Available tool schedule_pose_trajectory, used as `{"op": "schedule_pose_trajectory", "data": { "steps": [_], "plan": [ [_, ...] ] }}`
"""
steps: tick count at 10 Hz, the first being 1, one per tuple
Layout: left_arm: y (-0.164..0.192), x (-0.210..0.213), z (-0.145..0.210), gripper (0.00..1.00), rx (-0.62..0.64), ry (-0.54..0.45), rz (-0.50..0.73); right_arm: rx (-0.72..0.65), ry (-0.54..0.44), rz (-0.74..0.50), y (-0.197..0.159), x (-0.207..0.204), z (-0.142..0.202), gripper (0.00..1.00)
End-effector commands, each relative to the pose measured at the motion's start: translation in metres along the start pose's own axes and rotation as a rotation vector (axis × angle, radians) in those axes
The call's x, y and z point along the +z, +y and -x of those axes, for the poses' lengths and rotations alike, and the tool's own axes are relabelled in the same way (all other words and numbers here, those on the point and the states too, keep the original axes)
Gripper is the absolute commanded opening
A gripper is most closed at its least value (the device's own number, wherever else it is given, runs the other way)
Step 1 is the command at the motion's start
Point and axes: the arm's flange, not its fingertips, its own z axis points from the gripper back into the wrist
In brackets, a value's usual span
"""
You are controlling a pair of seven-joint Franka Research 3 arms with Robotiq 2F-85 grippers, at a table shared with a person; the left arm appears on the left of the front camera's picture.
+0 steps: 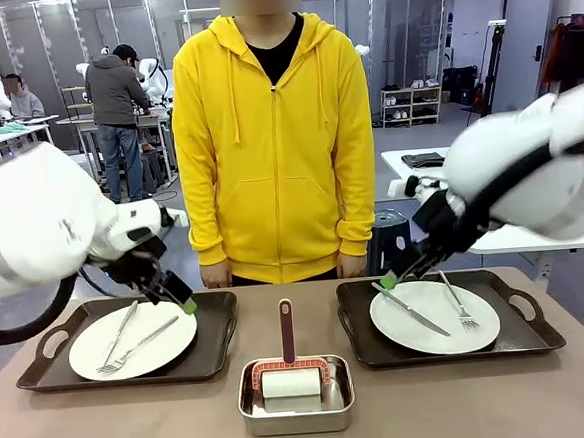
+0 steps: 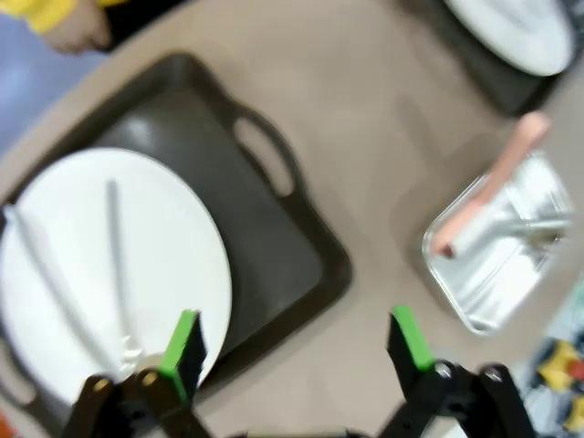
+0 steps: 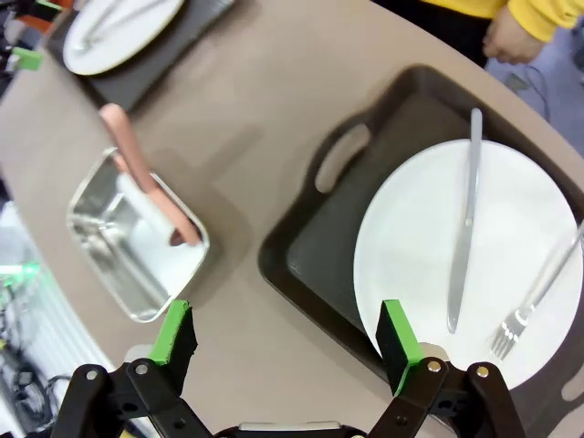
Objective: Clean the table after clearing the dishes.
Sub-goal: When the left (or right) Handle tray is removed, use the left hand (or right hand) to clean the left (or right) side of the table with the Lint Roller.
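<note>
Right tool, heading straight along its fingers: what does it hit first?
Most likely the handle-side rim of the dark tray, or the bare table right beside it. The open right tool aims at that edge, and depth is unclear.

- Left wrist view, blurred throughout: the silver cutlery (image 2: 114, 260) on the round white plate (image 2: 173, 237) at 9 o'clock shows as pale streaks, and fork and knife cannot be told apart.
- The small square steel pan (image 2: 502, 265) at 3 o'clock is smeared, and the pink-handled thing (image 2: 497, 178) in it is unclear.
- A second white plate (image 2: 520, 32) at 1 o'clock is cut by the top edge.
- Right wrist view: the dark brown handled tray (image 3: 315, 265) and the silver fork (image 3: 538, 287) run off the edge at 3 o'clock.
- Front view: the left gripper (image 1: 185, 302) shows one green pad; the other finger cannot be made out.
</note>
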Motion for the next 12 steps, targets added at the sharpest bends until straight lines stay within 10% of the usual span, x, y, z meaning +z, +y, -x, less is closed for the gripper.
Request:
{"op": "schedule_pose_trajectory", "data": {
  "steps": [1,8,12],
  "plan": [
    [0.04,0.022,-0.004,1.0,0.042,-0.023,0.252,-0.082,0.021,-0.175,-0.038,0.003,-0.014,1.0],
    [0.157,0.086,0.085,1.0,0.322,-0.262,0.912,-0.53,-0.226,-0.583,-0.12,0.082,0.036,1.0],
    [0.244,0.134,0.196,1.0,0.57,-0.397,0.895,-0.75,-0.332,-0.628,-0.201,0.153,0.128,1.0]
  ]
}}
